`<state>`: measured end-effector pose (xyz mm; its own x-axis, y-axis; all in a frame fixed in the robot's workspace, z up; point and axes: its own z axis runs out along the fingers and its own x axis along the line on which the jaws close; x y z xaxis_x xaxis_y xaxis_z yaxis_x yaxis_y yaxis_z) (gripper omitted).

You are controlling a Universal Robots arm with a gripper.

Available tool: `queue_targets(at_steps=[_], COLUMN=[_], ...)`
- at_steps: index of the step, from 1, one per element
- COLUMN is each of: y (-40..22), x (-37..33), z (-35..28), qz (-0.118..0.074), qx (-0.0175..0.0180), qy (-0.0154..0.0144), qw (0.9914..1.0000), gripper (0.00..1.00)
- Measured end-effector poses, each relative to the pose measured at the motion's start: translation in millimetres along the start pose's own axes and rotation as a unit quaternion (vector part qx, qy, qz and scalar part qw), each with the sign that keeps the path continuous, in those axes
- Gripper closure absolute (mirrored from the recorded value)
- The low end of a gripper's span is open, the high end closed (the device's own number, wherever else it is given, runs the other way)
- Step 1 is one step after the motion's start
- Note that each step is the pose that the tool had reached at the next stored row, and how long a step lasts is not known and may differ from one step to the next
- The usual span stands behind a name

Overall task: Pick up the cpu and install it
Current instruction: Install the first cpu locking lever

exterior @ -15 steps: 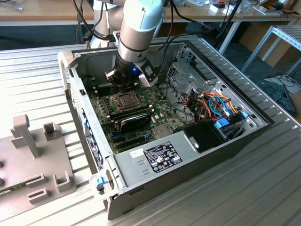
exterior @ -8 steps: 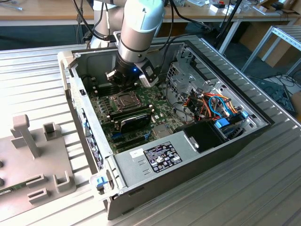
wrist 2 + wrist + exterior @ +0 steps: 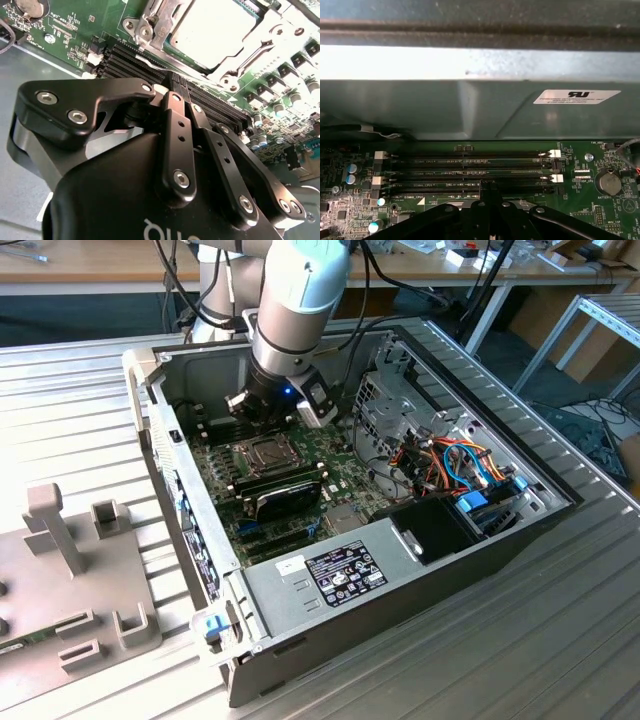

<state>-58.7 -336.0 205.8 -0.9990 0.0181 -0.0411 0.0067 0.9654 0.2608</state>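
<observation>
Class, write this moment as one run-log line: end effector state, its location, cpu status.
end effector: shut, empty | location: over memory slots | cpu: seated in socket, frame closed

Gripper [image 3: 176,90]: black metal links, satin sheen, bright steel screw heads. 
CPU [image 3: 210,31]: dull silver-grey metal lid, matt, smooth. 
Socket frame [image 3: 260,35]: bare stamped metal, brighter than the lid, lightly reflective. 
Motherboard [image 3: 470,148]: glossy green lacquered board; memory slots [image 3: 470,170] in matt black plastic (white plastic end clips). 
Computer case [image 3: 560,502]: unpainted grey sheet metal, faintly grainy. 
Table [image 3: 80,400]: ribbed aluminium, brushed. 
Arm [image 3: 300,290]: smooth pale grey casing.
</observation>
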Motion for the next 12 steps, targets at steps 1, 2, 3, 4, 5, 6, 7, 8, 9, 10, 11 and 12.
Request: queue_targets(at_steps=[1, 2, 3, 4, 5, 6, 7, 8, 9, 10, 11, 12], y=[-0.2, -0.5, -0.7, -0.9, -1.0, -1.2, -1.4, -1.6, -1.7, -1.8, -2.0, -2.2], x=[0.0, 0.0, 0.0, 0.0, 0.0, 0.0, 0.0, 0.0, 0.1, 0.1, 0.1, 0.1], z=[0.6, 1.6, 2.5, 3.1, 3.7, 4.3, 4.9, 5.5, 6.1, 6.6, 7.0, 7.8], qz=[0.0, 0.0, 0.0, 0.0, 0.0, 0.0, 0.0, 0.0, 0.0, 0.0, 0.0, 0.0], qx=[0.0, 0.0, 0.0, 0.0, 0.0, 0.0, 0.0, 0.0, 0.0, 0.0, 0.0001, 0.0001], qy=[0.0, 0.0, 0.0, -0.0001, 0.0, 0.0, 0.0, 0.0, 0.0, 0.0, 0.0, 0.0], qw=[1.0, 1.0, 1.0, 1.0, 1.0, 1.0, 1.0, 1.0, 1.0, 1.0, 1.0, 1.0], gripper=[0.89, 0.89, 0.89, 0.89, 0.89, 0.89, 0.89, 0.89, 0.89, 0.89, 0.89, 0.89])
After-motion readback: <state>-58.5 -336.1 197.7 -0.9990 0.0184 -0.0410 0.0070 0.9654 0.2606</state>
